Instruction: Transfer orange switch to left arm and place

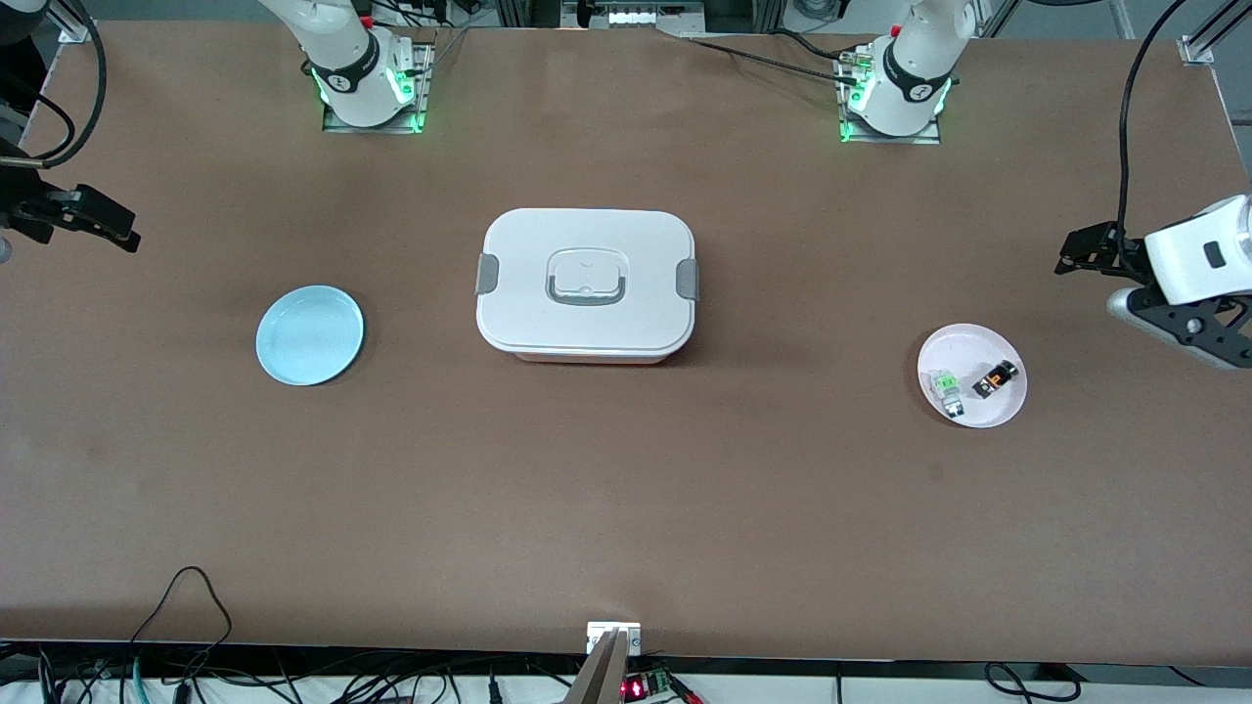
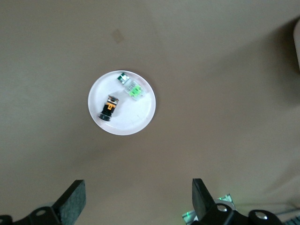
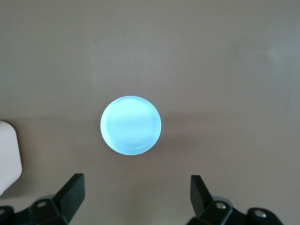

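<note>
Altogether: two plates (image 1: 309,335) (image 1: 972,375), two switches, one orange switch (image 1: 996,378), one box (image 1: 587,285). Left gripper (image 1: 1076,256) hovers at the frame's right edge, right gripper (image 1: 112,227) at its left edge, both spread wide, empty.

No text, label, brand, number or sign can be read anywhere. The dark bands around the two white robot arm bases (image 1: 354,80) carry small round white marks, too small to make out. The large white lidded box (image 1: 587,284) shows no lettering.
</note>
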`<state>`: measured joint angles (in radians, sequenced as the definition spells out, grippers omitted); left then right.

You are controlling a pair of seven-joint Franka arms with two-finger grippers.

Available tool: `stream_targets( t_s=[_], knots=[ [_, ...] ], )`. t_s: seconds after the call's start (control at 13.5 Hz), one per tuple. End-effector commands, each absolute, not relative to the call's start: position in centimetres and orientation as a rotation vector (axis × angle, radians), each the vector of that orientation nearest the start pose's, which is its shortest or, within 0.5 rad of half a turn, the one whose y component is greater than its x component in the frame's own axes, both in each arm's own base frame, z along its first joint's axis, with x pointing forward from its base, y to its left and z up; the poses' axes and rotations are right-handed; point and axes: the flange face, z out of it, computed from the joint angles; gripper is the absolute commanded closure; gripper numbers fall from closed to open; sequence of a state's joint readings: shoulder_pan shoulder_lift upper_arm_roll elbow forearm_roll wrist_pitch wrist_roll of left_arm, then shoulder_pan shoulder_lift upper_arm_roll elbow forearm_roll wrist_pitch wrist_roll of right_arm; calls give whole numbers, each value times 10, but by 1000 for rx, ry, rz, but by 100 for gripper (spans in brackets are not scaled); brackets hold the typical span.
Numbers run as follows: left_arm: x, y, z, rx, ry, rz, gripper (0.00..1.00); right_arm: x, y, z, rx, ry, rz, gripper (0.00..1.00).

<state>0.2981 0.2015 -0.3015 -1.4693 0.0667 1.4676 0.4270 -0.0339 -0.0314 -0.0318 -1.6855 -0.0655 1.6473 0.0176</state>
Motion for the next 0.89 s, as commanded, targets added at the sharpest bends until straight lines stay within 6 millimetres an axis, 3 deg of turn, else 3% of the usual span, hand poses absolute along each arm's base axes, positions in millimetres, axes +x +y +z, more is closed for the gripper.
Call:
stream_targets(
  t_s=[0.0, 0.07, 0.3, 0.45, 0.67, 0.82],
  knots=[
    [549, -6, 572, -3075, 432, 207, 0, 543, -51, 602, -3147, 129, 27, 0],
    [536, -12, 581, -3076, 309, 186, 0, 542, -52, 603, -3146, 134, 25, 0],
    [490, -19, 583, -3094, 183, 153, 0, 543, -48, 605, -3155, 120, 16, 0],
    [491, -24, 590, -3103, 135, 68, 0, 544, -46, 610, -3156, 129, -1, 0],
    [499, -12, 580, -3198, 16, 102, 0, 544, -45, 609, -3158, 112, 4, 0],
    [509, -9, 585, -3196, 4, 94, 0, 544, -45, 609, -3158, 112, 4, 0]
  ],
)
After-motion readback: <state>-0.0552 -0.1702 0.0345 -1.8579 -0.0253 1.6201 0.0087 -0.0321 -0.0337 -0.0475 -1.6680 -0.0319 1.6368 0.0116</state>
